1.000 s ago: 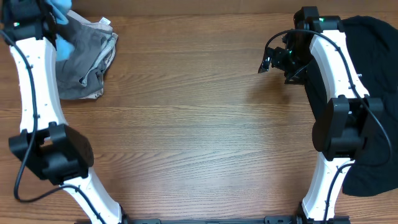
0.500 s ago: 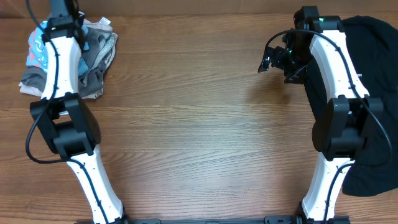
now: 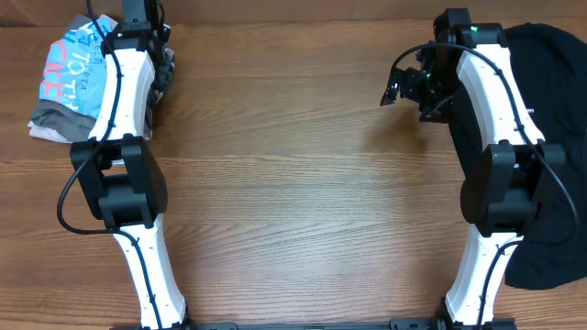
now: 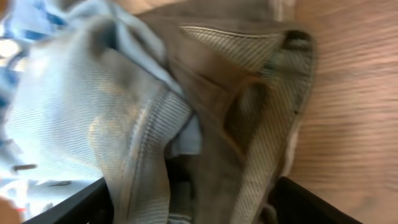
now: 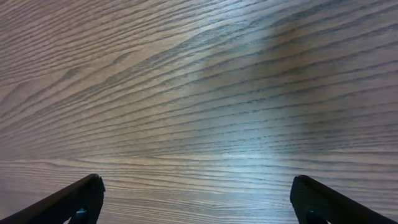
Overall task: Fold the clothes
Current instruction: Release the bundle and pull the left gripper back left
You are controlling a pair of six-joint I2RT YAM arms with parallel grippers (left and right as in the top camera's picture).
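While left gripper (image 4: 189, 190) gapes over T-shirt (image 4: 56, 118), right gripper (image 5: 196, 183) wide open

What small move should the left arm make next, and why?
Probably lift the left gripper straight up, clear of the pile. Its jaws stand wide open and seem to grip nothing, and the light blue T-shirt already lies bunched on the grey garment.
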